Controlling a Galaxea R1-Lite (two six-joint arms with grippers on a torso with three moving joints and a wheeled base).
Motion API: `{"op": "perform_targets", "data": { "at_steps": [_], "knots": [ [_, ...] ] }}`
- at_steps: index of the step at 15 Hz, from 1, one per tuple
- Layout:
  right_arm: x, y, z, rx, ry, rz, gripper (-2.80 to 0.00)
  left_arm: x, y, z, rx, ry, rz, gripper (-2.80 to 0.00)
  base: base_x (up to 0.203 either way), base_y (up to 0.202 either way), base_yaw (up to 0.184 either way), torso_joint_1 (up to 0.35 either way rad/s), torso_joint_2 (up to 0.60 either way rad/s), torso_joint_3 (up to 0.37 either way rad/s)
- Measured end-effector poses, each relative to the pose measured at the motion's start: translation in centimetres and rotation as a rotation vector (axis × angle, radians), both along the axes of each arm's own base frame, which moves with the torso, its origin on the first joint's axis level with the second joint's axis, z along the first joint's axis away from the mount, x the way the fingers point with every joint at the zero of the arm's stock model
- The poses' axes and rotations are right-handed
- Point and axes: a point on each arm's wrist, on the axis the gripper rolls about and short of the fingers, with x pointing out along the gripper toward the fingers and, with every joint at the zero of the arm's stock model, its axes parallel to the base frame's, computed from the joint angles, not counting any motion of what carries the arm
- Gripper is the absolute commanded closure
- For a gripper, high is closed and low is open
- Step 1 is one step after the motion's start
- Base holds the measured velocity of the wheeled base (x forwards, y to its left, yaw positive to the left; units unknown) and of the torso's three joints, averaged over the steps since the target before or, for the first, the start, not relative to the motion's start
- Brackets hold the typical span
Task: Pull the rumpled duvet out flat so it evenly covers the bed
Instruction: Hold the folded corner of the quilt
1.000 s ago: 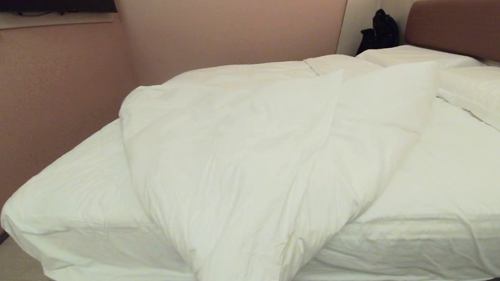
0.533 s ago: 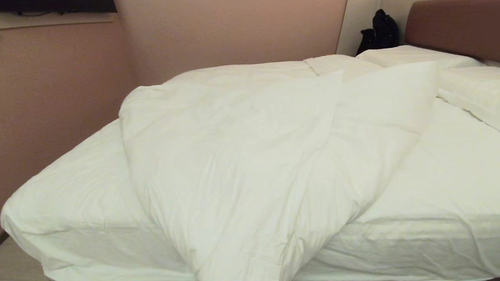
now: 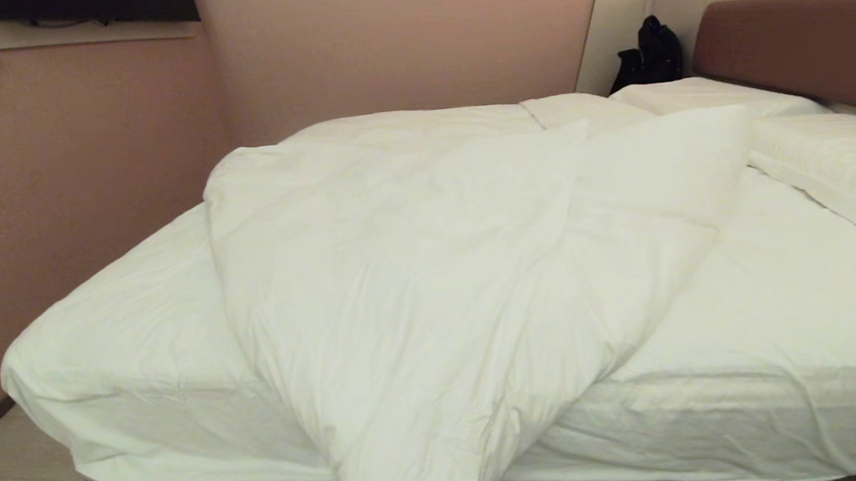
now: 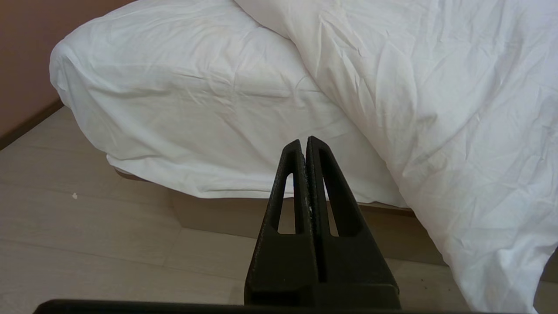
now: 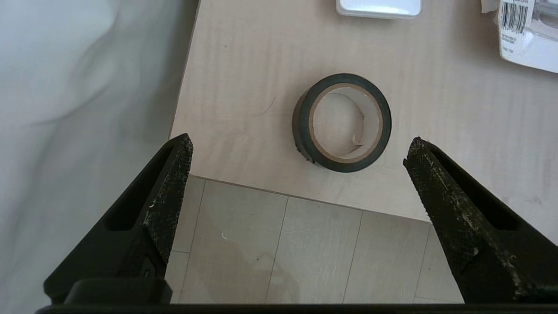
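While bunched diagonally across the bed [image 3: 790,302], duvet [image 3: 417,288] spills over the near edge. Looks like pre-grasp stage: right gripper [image 5: 296,148] wide apart over a tape roll [image 5: 342,122], left gripper [image 4: 307,146] pressed together, parked low. Next up, probably grabbing a corner.

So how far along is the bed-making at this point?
Nothing looks done: the duvet lies bunched in a diagonal heap, one end spilling over the bed's near edge, bare sheet on both sides. Nothing is in hand: the right pincer is open over a tape roll, the left pincer shut, off the bedding. All the spreading is left.
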Motion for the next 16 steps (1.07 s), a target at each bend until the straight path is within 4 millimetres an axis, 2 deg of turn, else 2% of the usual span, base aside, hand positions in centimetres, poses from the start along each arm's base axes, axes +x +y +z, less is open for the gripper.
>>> {"op": "perform_targets", "data": {
  "at_steps": [3,4,7,12,16],
  "knots": [
    [-0.3,0.5,-0.5,0.021,0.006,0.000,-2.80,0.0,0.0,0.0,0.000,0.000,0.000,0.00,0.000,0.000,0.000,0.000,0.00,0.000],
    [-0.4,0.8,-0.7,0.032,0.010,0.001,0.00,0.0,0.0,0.0,0.000,0.000,0.000,0.00,0.000,0.000,0.000,0.000,0.00,0.000],
    [-0.5,1.4,-0.8,0.054,-0.003,0.018,0.00,0.0,0.0,0.0,0.000,0.000,0.000,0.00,0.000,0.000,0.000,0.000,0.00,0.000],
    [-0.2,2.9,0.2,0.048,-0.020,0.044,0.00,0.0,0.0,0.0,0.000,0.000,0.000,0.00,0.000,0.000,0.000,0.000,0.00,0.000],
    [-0.1,3.6,-0.1,0.061,-0.020,0.047,0.00,0.0,0.0,0.0,0.000,0.000,0.000,0.00,0.000,0.000,0.000,0.000,0.00,0.000]
  ]
}}
